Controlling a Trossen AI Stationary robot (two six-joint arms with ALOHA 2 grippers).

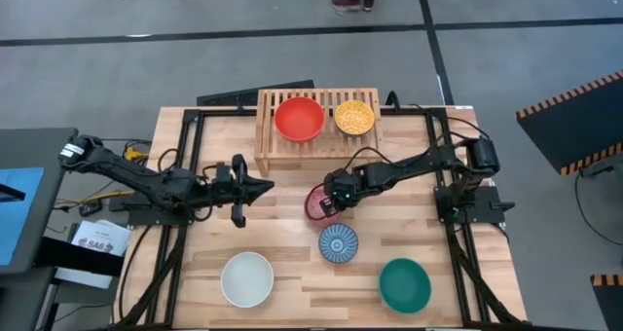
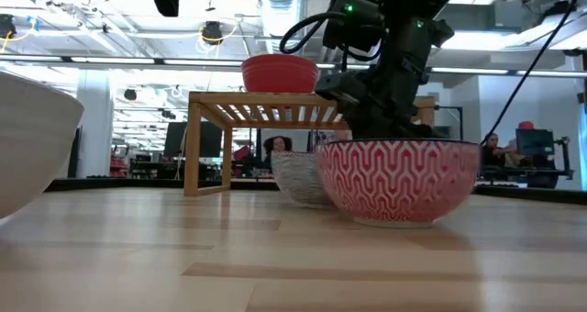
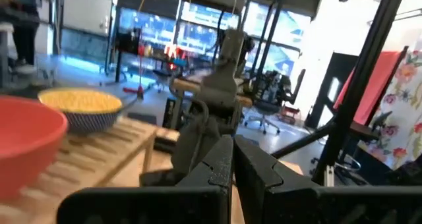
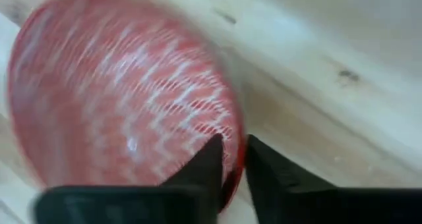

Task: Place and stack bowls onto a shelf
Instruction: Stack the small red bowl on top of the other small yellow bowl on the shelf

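The pink-red patterned bowl (image 1: 319, 202) is seen standing upright on the surface (image 1: 292, 263), just in front of the shelf (image 1: 265, 148), and the right end effector (image 4: 227, 159) is brought down over its near rim. In the right wrist view the two fingers are shown astride that rim, one inside the bowl and one outside, narrowed onto the wall, so the rim is judged to be pinched. The bowl is judged to be rigid, light and glazed, so it is likely slippery and would chip if dropped; the rim is the only sensible place to be taken hold of, and a firm, square pinch is called for so that the bowl is not swung or tilted when raised. On the shelf the plain red bowl (image 1: 299, 118) and the yellow patterned bowl (image 1: 354, 116) are already set side by side. The blue-and-white striped bowl (image 1: 338, 243) lies just beside the gripped one, with the white bowl (image 1: 246, 278) and the teal bowl (image 1: 404, 284) well apart, nearer the front edge. The left end effector (image 1: 261, 186) is held closed and empty, waiting over the surface left of the shelf.
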